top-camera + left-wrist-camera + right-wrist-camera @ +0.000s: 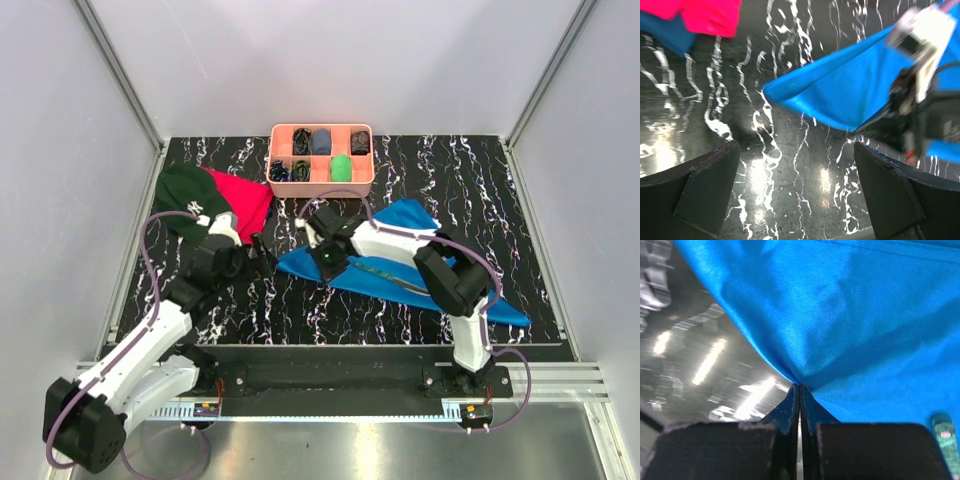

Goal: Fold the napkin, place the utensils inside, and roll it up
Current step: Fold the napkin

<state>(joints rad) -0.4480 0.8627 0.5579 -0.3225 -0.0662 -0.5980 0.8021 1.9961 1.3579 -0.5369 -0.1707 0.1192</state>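
Two arms in play, but only one is holding anything. The right gripper (322,262) is clamped tight on the napkin (410,212). In its wrist view the fingertips (790,410) pinch a fold of blue cloth right at the edge, near the napkin's left-hand tip.

The napkin sits centre-right in the top view, folded into a long triangle. Its long axis runs from that left tip down toward the lower right of the frame. The utensils (385,272) lie on it along roughly the same line, just right of the right gripper.

The left gripper (260,255) hangs spread wide with nothing in it, just left of that tip and not touching it. From its own camera the blue corner shows in the upper middle, ahead of the fingers and a bit to the right.

My guess is the next move turns on that corner. The right arm already has it, and the free left arm would need to go forward and right to reach the cloth.
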